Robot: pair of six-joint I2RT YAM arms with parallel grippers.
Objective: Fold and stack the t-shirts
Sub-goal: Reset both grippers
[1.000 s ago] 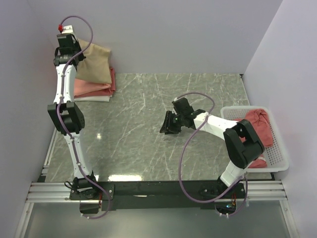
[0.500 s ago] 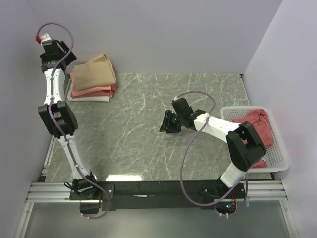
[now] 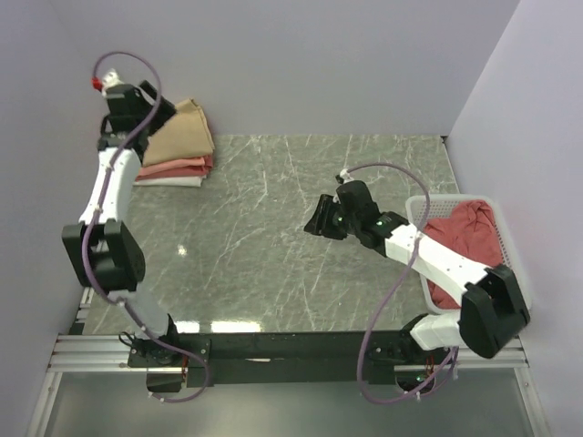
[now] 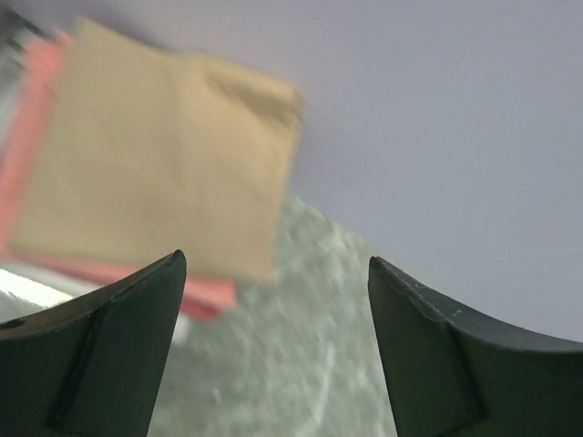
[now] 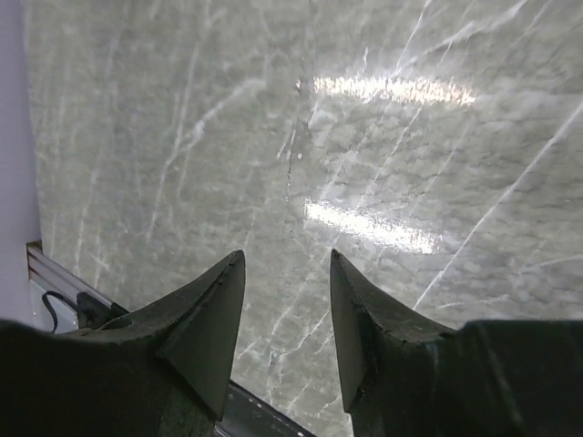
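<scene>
- Since half a second ago the left arm has swung in toward the stack, and the right arm's elbow has dropped toward 5 o'clock
- left gripper (image 3: 146, 116), at 10 o'clock of the table (image 3: 255, 228), hangs over the stack's left edge; in the blurred wrist view its dark fingers (image 4: 109, 346) are spread wide with nothing between them
- tan t-shirt (image 3: 182, 132) is a soft, flat folded rectangle on top of the stack at 11 o'clock, against the back wall; its near edge runs roughly 9 to 3 o'clock, a little tilted, and its long axis cannot be told
- salmon-pink t-shirt (image 3: 178, 166) lies folded under it, and the white t-shirt (image 3: 168, 180) is at the bottom
- table is glossy grey-green stone with pale veins
- right gripper (image 3: 319, 221), just right of centre, points toward 9 o'clock; its fingers (image 5: 205, 319) leave a narrow gap and grip nothing
- white slatted plastic basket (image 3: 446, 198) sits at 3 o'clock and holds a crumpled dusty red t-shirt (image 3: 469, 232)
</scene>
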